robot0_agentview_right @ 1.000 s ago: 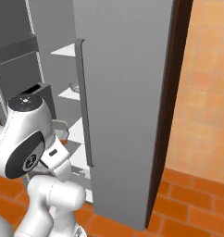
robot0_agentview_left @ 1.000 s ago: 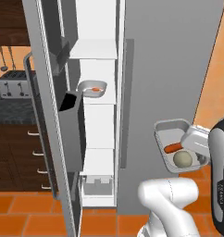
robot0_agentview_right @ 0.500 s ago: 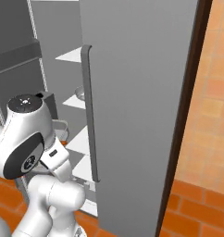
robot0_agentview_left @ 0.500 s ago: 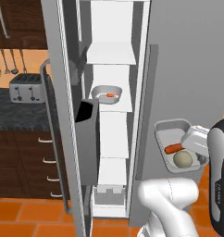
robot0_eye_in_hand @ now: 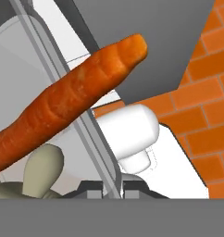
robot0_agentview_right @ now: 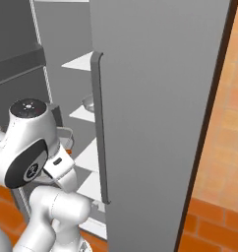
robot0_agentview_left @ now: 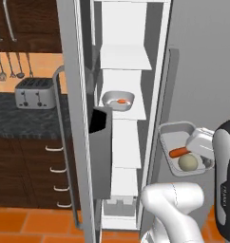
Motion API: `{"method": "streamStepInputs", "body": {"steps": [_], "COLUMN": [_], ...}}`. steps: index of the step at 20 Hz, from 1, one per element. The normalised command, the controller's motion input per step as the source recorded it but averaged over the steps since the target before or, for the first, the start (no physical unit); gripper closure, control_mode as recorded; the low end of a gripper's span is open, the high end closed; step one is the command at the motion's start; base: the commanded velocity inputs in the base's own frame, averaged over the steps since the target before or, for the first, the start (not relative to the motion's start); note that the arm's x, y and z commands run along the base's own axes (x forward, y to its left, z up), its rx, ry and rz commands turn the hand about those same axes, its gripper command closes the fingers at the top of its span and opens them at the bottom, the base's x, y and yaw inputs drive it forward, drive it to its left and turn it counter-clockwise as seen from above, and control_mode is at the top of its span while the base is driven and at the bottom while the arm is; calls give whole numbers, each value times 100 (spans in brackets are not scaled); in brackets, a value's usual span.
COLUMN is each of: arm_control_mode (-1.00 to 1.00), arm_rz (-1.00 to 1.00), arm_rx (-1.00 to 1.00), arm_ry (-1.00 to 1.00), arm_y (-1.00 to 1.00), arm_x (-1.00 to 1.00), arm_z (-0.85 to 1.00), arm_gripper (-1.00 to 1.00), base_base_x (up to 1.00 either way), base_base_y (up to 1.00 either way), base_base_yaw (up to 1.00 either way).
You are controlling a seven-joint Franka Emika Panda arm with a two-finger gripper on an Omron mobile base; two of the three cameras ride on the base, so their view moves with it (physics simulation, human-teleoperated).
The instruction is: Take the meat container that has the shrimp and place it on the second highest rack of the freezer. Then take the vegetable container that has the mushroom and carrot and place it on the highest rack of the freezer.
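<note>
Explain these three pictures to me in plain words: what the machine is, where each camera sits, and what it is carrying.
The machine is a white robot arm on a driving base, in a computer-rendered kitchen. Two cameras ride on the base behind the arm, one to its left and one to its right; both look at a tall grey freezer with its door open. The third camera sits on the hand and looks along the gripper.

The gripper is shut on the rim of the vegetable container, a grey tray holding a carrot and a pale mushroom. The hand view shows both up close.

Inside the freezer, another tray, the meat container with the small orange shrimp, already sits on a white shelf. The shelf above it is bare.
</note>
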Motion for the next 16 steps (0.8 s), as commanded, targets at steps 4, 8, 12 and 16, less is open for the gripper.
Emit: {"method": "streamStepInputs", "body": {"steps": [4,8,12,16], "arm_control_mode": [100,100,100,100], "arm_rz": [0,0,0,0], "arm_rx": [0,0,0,0], "arm_ry": [0,0,0,0], "arm_y": [0,0,0,0], "arm_x": [0,0,0,0], "arm_z": [0,0,0,0], "arm_gripper": [100,100,100,100], "base_base_x": [32,46,58,35], "base_base_y": [36,18,0,28], "base_base_yaw": [2,0,-8,-11]}}
